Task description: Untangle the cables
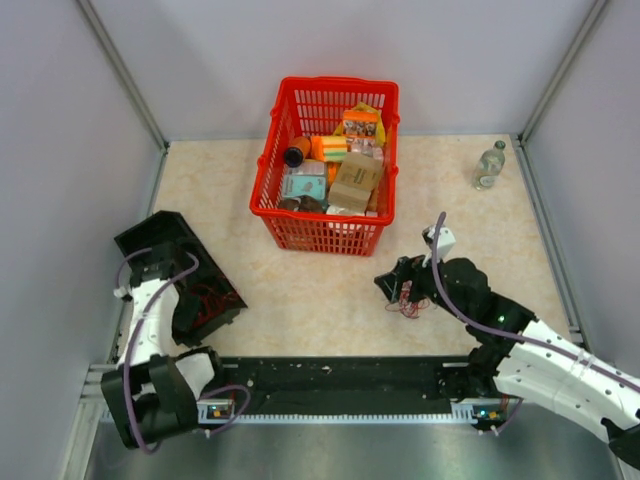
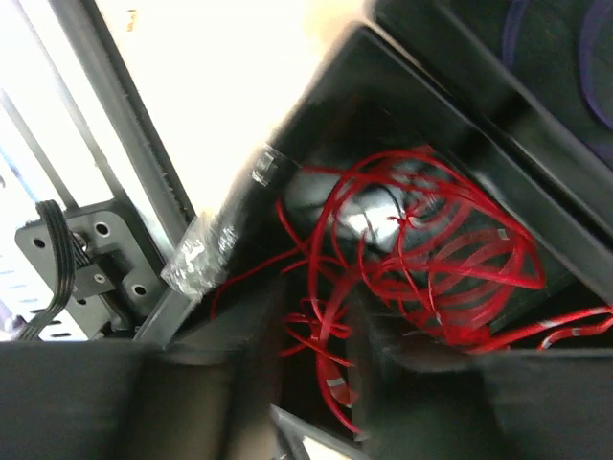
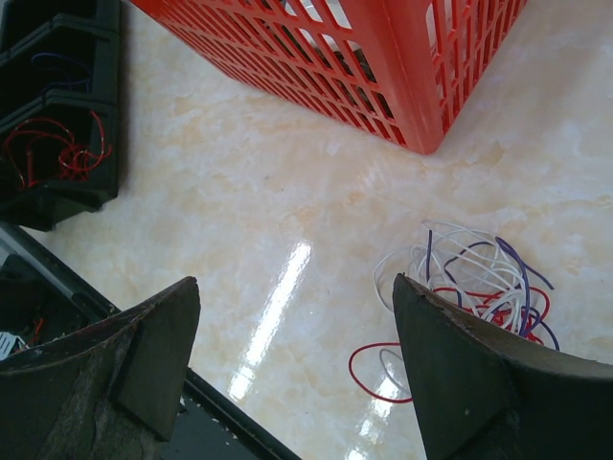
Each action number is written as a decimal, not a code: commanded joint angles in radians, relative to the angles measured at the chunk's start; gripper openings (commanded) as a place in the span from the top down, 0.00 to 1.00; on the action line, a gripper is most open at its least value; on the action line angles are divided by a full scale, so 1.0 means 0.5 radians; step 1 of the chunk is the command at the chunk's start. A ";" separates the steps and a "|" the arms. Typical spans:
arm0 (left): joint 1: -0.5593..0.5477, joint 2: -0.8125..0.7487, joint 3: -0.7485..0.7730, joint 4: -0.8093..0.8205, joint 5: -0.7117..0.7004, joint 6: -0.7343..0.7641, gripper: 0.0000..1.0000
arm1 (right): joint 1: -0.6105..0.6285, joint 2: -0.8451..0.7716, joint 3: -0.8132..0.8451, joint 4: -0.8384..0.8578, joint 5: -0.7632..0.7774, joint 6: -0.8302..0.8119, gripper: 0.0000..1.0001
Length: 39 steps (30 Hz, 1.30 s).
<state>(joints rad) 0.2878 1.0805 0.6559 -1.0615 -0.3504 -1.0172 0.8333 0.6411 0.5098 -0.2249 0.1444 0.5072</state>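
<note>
A loose tangle of thin cables [image 1: 412, 303], white, red and purple, lies on the beige table in front of the basket. My right gripper [image 1: 388, 283] hovers just left of that tangle [image 3: 479, 278], and in its wrist view [image 3: 295, 280] it stands wide open and empty. More red cables [image 2: 421, 249] sit coiled inside a black bin [image 1: 165, 235] at the left. My left gripper [image 2: 316, 350] reaches down into this bin [image 1: 200, 305]. Its blurred fingers stand slightly apart, with a red strand [image 2: 337, 379] bearing a white label in the gap.
A red basket [image 1: 325, 228] full of packaged goods stands at the table's middle back. At the far right corner is a clear bottle [image 1: 489, 165]. Grey walls close the table on three sides. A black rail [image 1: 340, 375] runs along the near edge.
</note>
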 commanded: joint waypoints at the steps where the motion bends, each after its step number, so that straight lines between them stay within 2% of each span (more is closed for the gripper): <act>1: 0.020 -0.329 0.139 0.006 0.121 0.104 0.48 | -0.022 -0.003 -0.001 0.045 -0.013 -0.002 0.20; 2: 0.020 -0.390 0.203 -0.036 0.139 0.120 0.28 | -0.022 0.009 0.002 0.054 -0.025 -0.005 0.20; 3: 0.020 -0.449 0.264 -0.073 0.142 0.138 0.17 | -0.025 0.031 0.011 0.063 -0.031 -0.011 0.20; 5: 0.017 -0.519 0.344 -0.147 0.136 0.144 0.04 | -0.028 0.065 0.029 0.072 -0.046 -0.026 0.20; 11: 0.017 -0.621 0.458 -0.242 0.161 0.172 0.01 | -0.074 0.141 0.088 0.039 -0.089 -0.042 0.20; 13: 0.017 -0.648 0.474 -0.212 0.219 0.212 0.05 | -0.081 0.141 0.082 0.026 -0.089 -0.039 0.20; 16: 0.007 -0.673 0.449 0.052 0.534 0.506 0.12 | -0.087 0.132 0.066 0.011 -0.080 -0.030 0.20; 19: -0.127 -0.594 0.483 0.141 0.688 0.662 0.11 | -0.090 0.132 0.060 0.011 -0.074 -0.023 0.20; 23: -0.510 -0.477 0.605 -0.006 0.380 0.660 0.06 | -0.093 0.169 0.063 0.032 -0.071 -0.023 0.20; 25: -0.566 -0.501 0.587 -0.034 0.299 0.617 0.06 | -0.093 0.184 0.069 0.042 -0.086 -0.026 0.20; 28: -0.566 -0.550 0.462 -0.015 0.274 0.541 0.14 | -0.093 0.178 0.069 0.048 -0.095 -0.023 0.20; 30: -0.566 -0.526 0.382 0.009 0.232 0.498 0.14 | -0.096 0.163 0.063 0.048 -0.089 -0.033 0.20; 33: -0.566 -0.449 0.366 0.043 0.039 0.445 0.21 | -0.093 0.141 0.057 0.045 -0.092 -0.042 0.20; 35: -0.563 -0.379 0.342 0.067 -0.093 0.393 0.34 | -0.096 0.120 0.054 0.033 -0.095 -0.039 0.20; 39: -0.429 -0.247 0.271 0.086 -0.207 0.289 0.77 | -0.096 0.092 0.036 0.033 -0.095 -0.020 0.20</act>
<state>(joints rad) 0.0132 0.9112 0.8284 -1.0557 -0.3412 -0.8112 0.7952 0.7097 0.5102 -0.2260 0.1032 0.4988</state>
